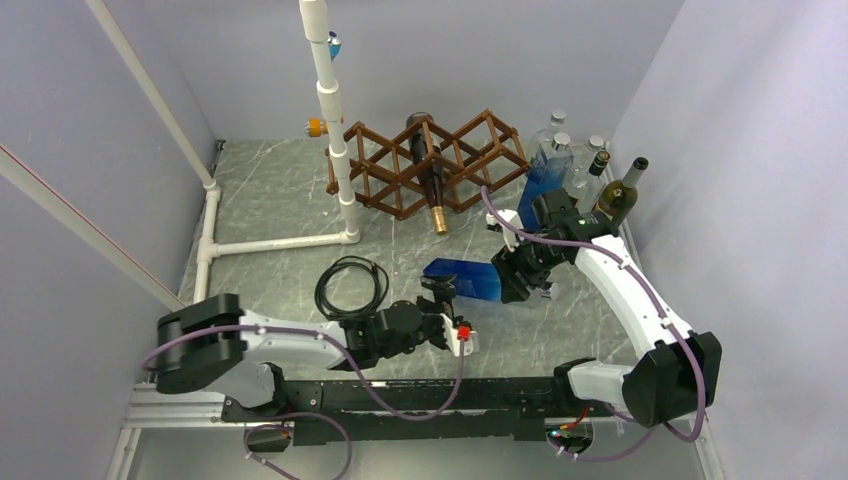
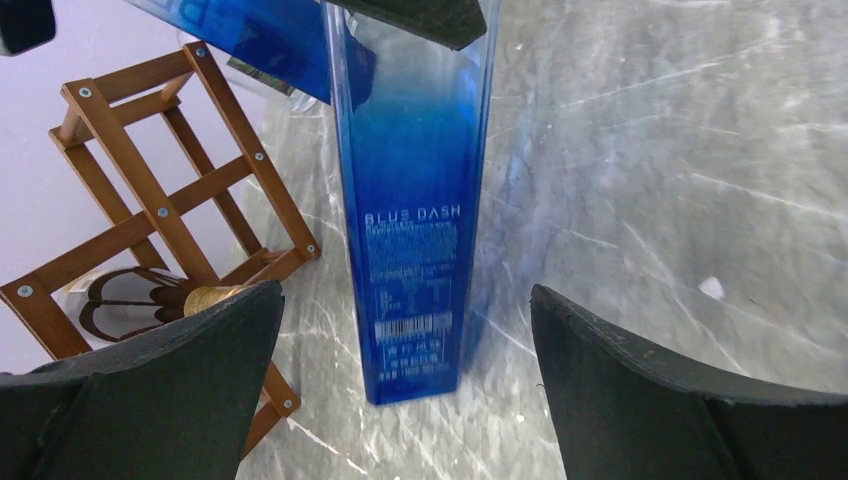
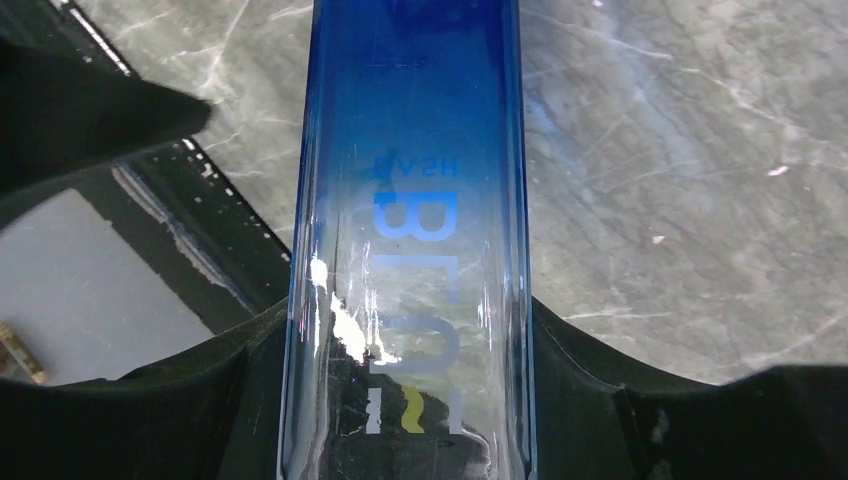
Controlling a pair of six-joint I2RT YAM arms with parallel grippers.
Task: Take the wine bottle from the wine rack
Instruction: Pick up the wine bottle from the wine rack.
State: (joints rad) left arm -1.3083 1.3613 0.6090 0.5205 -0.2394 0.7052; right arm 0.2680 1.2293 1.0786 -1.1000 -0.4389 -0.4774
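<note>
The blue bottle point(image 1: 462, 279) is clamped across its body by the right hand point(image 1: 516, 274), jaws part-closed on the glass. It is held lying flat, low over mid-worktop point(image 1: 280, 210), well clear of the wine rack point(image 1: 470, 165) at 12 o'clock. It doesn't touch the surface. The left hand point(image 1: 448, 310) is spread wide w/ nothing in it, at approx. 7 o'clock of the bottle's base end; in its wrist view the base is lined up btwn the fingers. A dark bottle point(image 1: 430, 175) w/ gold foil is seated in a rack cell, neck toward 6 o'clock.

Judged step: the blue bottle, taken as the task's item, is off the rack and is to be set down or passed over. The glass looks smooth and flat-faced, so the grip is best not loosened until the weight is borne by the worktop, or by the left hand closed squarely on two flat faces. Lowering should be slow, away from the cable coil point(image 1: 350, 285) at 9 o'clock and the standing bottles point(image 1: 575, 165) at 2 o'clock.
</note>
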